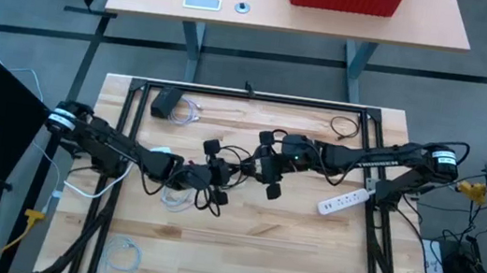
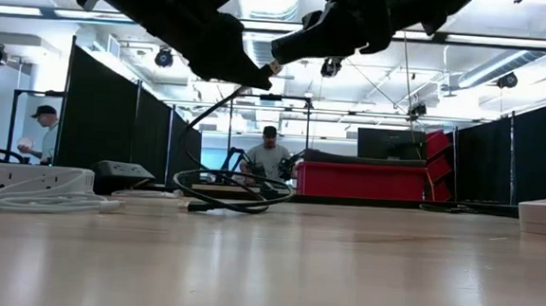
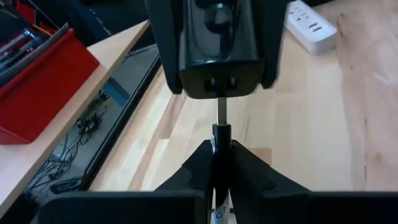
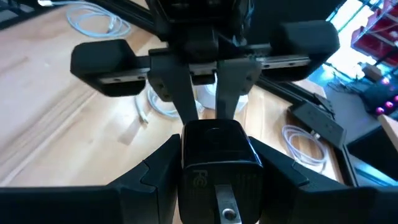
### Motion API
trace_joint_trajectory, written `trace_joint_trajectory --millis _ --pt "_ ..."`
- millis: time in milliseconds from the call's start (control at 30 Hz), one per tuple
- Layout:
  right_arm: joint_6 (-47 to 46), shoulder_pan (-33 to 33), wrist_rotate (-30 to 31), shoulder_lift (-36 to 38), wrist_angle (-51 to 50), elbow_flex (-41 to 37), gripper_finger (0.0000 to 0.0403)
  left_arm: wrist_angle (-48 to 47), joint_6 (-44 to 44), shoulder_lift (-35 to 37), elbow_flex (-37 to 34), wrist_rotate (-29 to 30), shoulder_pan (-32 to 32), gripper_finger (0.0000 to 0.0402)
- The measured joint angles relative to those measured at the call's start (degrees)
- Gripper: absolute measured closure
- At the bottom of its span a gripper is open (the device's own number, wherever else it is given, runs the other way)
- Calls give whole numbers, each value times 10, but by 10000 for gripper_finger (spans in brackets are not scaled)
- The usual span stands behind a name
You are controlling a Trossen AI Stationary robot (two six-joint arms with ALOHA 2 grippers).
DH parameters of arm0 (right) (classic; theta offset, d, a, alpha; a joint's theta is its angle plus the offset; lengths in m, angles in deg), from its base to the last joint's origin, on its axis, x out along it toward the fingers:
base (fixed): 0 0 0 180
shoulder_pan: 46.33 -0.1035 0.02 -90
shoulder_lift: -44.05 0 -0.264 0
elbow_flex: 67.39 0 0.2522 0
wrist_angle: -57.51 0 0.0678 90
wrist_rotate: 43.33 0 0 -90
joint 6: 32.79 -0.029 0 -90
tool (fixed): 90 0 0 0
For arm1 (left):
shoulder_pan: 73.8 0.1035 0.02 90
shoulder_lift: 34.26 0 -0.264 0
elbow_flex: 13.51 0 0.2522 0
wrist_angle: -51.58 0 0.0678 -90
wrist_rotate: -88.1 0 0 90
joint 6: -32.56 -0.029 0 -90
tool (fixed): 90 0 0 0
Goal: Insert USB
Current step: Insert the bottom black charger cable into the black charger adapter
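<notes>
Left jaws clamp the USB plug (image 3: 221, 132), meeting the charger (image 4: 219, 158) clamped in right jaws.

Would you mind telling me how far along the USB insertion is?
Done: both parts are gripped and lifted off the table. The left gripper holds the plug; the right gripper holds the charger. In hand: the plug's tip sits at the charger's port. Left: pushing it fully in.

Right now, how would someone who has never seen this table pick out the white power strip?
Start at the wooden table and follow the right arm back from its gripper, which is mid-table. Just below that arm, near the table's right edge, lies the white power strip, at a slant. It is a long white bar, unlike the dark adapters and coiled cables around.
</notes>
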Motion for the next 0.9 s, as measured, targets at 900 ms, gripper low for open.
trace_joint_trajectory --millis 900 --pt "6 0 30 -3 -38 5 257 -20 53 -2 11 -46 32 380"
